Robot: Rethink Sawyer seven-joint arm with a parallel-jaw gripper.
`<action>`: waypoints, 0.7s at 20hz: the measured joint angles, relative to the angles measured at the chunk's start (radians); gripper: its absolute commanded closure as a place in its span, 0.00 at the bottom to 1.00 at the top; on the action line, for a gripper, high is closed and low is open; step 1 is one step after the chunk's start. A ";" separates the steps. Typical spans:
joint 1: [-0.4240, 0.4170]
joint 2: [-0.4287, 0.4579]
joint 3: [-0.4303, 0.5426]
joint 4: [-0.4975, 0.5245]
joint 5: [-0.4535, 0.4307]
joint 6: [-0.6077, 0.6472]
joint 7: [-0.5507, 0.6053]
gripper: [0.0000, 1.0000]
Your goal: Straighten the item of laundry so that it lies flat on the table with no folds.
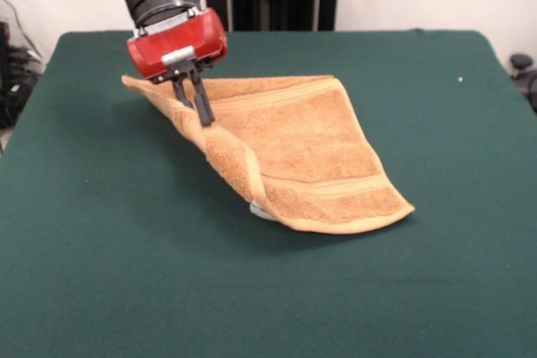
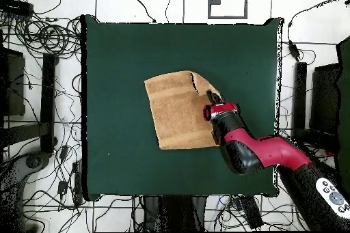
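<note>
Under pincer (image 1: pixel 195 105): towel (image 1: pixel 294 153) edge, pinched, lifted off table (image 1: pixel 126 249)

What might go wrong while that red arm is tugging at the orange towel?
The jaws of the red gripper pinch only the edge of the orange-tan terry towel, so it may slip free. A layer is doubled under, a white tag peeking out; dragging across the dark green felt table could bunch it further.

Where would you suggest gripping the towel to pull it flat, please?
Probably the raised folded edge of the towel where the gripper now is, coming from above: that side stands up off the table while the rest lies flat.
</note>
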 measured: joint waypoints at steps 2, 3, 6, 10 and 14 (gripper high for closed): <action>0.008 -0.011 -0.011 0.000 0.001 -0.009 0.000 1.00; 0.011 -0.015 -0.015 0.000 0.001 -0.012 0.000 1.00; 0.029 -0.035 -0.035 0.000 0.004 -0.031 0.000 1.00; 0.040 -0.039 -0.047 0.000 0.014 -0.039 0.000 1.00; -0.002 0.018 -0.036 -0.003 0.064 -0.005 0.000 1.00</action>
